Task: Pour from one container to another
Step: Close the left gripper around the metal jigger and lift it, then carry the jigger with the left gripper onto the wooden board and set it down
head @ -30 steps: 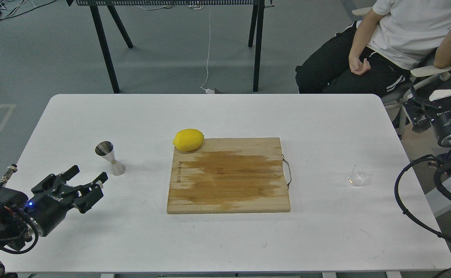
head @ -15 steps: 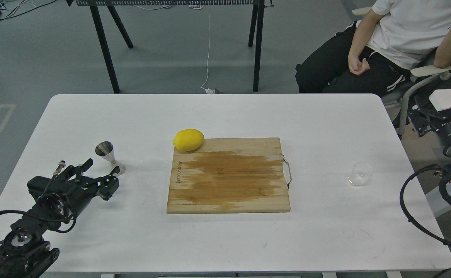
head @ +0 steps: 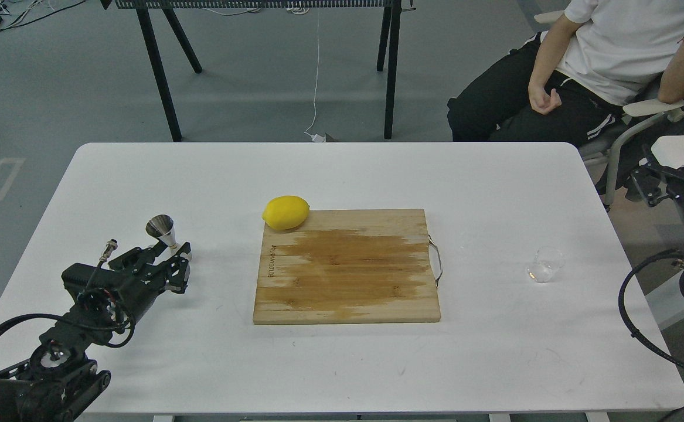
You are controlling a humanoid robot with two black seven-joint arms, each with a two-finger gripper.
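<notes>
The steel jigger [head: 161,228] stands on the white table [head: 342,170] at the left, its upper cone leaning slightly. My left gripper [head: 169,262] is closing on the jigger's lower cone, with the fingers [head: 181,271] on either side and hiding most of its base. The small clear glass cup [head: 545,264] sits alone near the table's right side. My right gripper [head: 673,176] hangs beyond the table's right edge, far above and to the right of the cup, its fingers spread with nothing in them.
A wooden cutting board [head: 347,275] with a metal handle lies at the centre, a yellow lemon [head: 286,212] at its far left corner. A seated person [head: 582,64] and a chair armrest [head: 652,108] are close to the right arm. A black stand [head: 388,70] is behind the table.
My left gripper has moved forward and right until its fingers reach the jigger's base; the jigger's top now leans a little. The right gripper has drifted right, away from the table.
</notes>
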